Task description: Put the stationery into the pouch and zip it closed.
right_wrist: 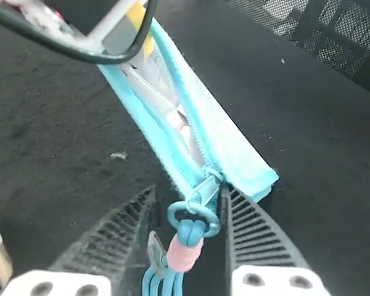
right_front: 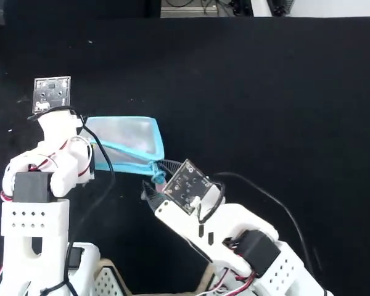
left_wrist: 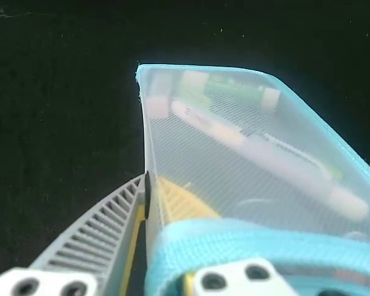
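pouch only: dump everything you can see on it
The pouch is a flat, translucent mesh bag with light blue fabric trim, over the black table between the arms. A white pen and a green item show through the mesh. The zip is open along the length in view, with the slider at one end and a blue cord pull hanging off it. The left gripper is clamped on the opposite end. The right gripper is open and straddles the pull.
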### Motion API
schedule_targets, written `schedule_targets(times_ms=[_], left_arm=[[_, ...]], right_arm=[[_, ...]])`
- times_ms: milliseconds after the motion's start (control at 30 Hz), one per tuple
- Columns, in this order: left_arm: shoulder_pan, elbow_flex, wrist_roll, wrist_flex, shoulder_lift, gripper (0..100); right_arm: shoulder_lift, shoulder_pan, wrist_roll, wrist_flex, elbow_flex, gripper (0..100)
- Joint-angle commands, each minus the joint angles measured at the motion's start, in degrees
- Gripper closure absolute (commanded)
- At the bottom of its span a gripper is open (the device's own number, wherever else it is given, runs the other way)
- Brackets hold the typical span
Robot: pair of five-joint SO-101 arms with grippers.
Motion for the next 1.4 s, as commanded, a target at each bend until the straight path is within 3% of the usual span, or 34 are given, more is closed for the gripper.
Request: schedule_targets(times_ms=[0,233,467,733,933,1367], left_arm=[[-0.1,-0.7,-0.3,0.1,0.2,97],[-0.2,-0.7,-0.3,0.1,0.2,97],[0.1,-0.7,-0.3,0.0,0.2,97],[0.0,-0.7,-0.3,0.0,0.2,97],[0.0,-0.7,-0.3,0.0,0.2,97],[-0.2,-0.7,-0.3,0.0,0.2,97]], right_arm=[[0.6,-0.6,0.4,-0.3,0.6,85.0],[-4.3,2.6,0.4,0.4,0.4,85.5],[-19.0,9.0,0.4,4.2,1.8,98.9],[-22.5,9.0,0.4,0.9,8.1,96.7],[-22.5,9.0,0.0,2.5,8.0,81.2],[-22.5,4.3,-2.9,-5.4,13.4,80.9]])
